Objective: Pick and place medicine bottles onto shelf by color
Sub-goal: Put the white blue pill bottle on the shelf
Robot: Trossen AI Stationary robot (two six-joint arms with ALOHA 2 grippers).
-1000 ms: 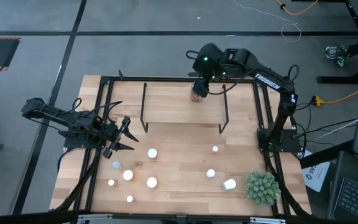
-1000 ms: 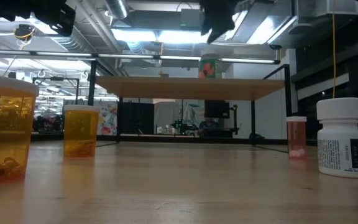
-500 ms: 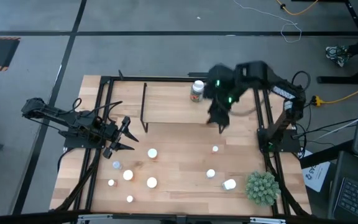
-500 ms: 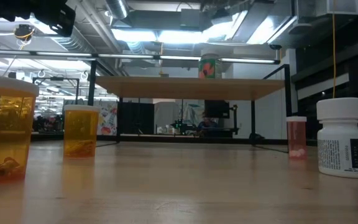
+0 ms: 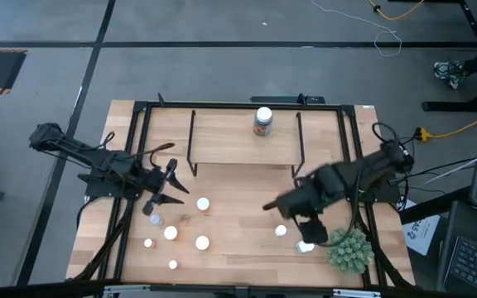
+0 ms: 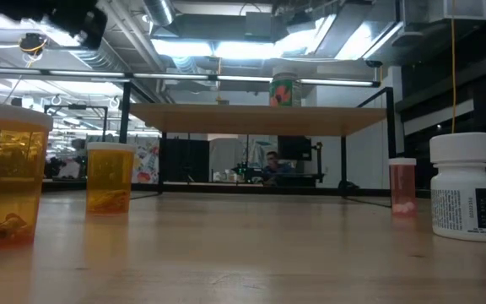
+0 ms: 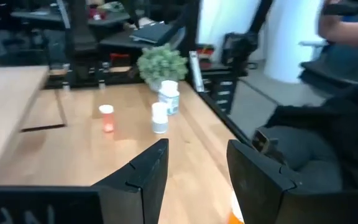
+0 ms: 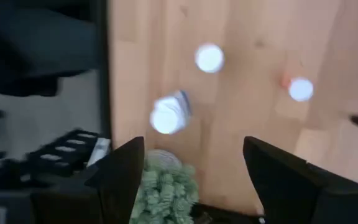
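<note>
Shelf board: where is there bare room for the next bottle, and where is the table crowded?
The shelf holds one bottle near its back edge, right of middle; its whole left half is bare. The table is bare in the middle, between the left bottle cluster and the right hand. The front right is crowded with bottles and the plant.

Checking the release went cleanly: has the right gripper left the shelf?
Yes. The right gripper has swung off the shelf toward the plant.

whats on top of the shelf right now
One medicine bottle with a white cap stands upright on the shelf, toward its back edge; the rest of the board is bare. The low view shows its red-and-green label, but what is inside it cannot be seen.
</note>
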